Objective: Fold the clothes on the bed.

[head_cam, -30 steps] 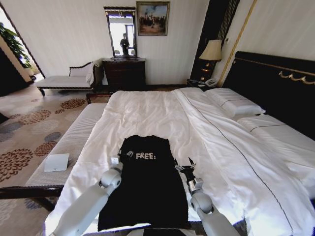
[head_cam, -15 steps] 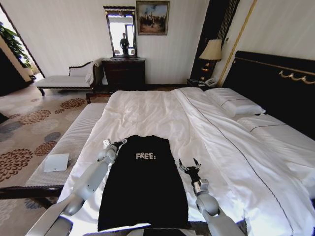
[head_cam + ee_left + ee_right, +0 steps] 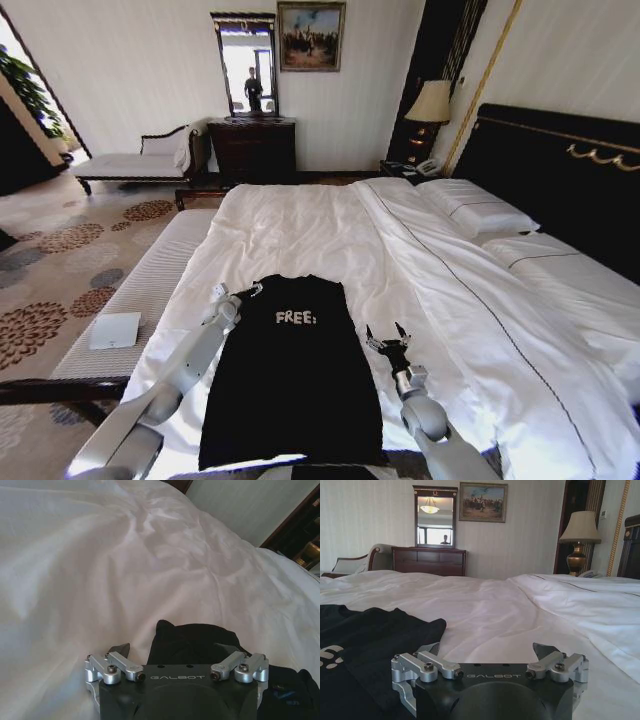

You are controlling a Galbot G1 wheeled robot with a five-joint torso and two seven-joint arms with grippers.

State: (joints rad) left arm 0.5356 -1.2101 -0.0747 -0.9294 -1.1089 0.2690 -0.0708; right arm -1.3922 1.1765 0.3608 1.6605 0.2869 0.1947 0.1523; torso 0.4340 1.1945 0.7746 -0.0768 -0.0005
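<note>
You have the bed [image 3: 330,230] taking up most of the room ahead, its white duvet [image 3: 470,300] lying loose and creased under everything you do. That is your first risk: any low pinch can gather duvet along with shirt, and the fold then drags the bedding.

The black T-shirt [image 3: 295,380] lies flat on the near part of the bed, "FREE:" lettering facing up, collar toward the far end, already narrowed to a long strip. It is soft and thin, so a pull from one side alone would likely skew it or undo the tucked edges.

Your left gripper [image 3: 238,297] sits at the far left shoulder corner, its jaws spread apart, right over the small bunched fold of fabric seen in the left wrist view [image 3: 192,642]. Close too shallow and you catch only that wrinkle, which may slip out mid-lift.

Your right gripper [image 3: 388,337] hovers just right of the shirt's edge, jaws apart, over bare duvet; from there it would likely grasp duvet, not shirt.
</note>
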